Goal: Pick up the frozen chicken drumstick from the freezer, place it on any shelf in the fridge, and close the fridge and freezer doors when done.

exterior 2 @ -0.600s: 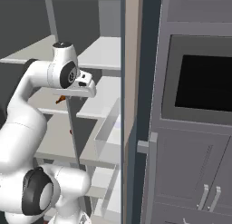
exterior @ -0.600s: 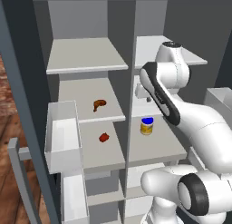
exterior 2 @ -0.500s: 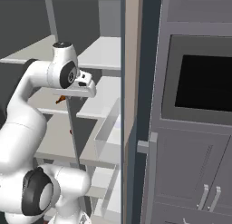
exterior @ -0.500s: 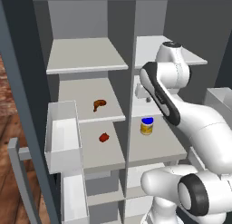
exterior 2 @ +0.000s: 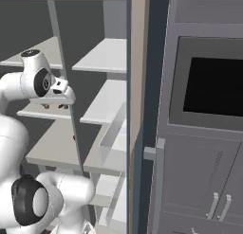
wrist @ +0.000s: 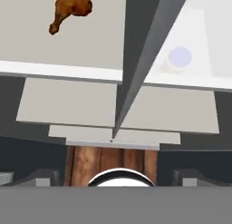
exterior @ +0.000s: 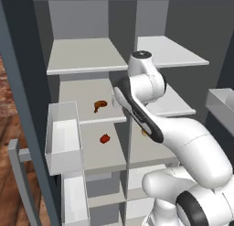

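Drumstick [exterior: 100, 104] lies mid-left of the left base view, and the gripper [exterior 2: 53, 105], jaws spread wide and empty, risks clipping the divider [wrist: 136, 78] while swinging across.

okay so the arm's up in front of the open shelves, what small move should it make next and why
Probably shift the gripper left and in toward the drumstick. It lies loose on the left column's shelf; in the hand view it sits off at upper left, with the divider dead ahead, and the jaws hold nothing.
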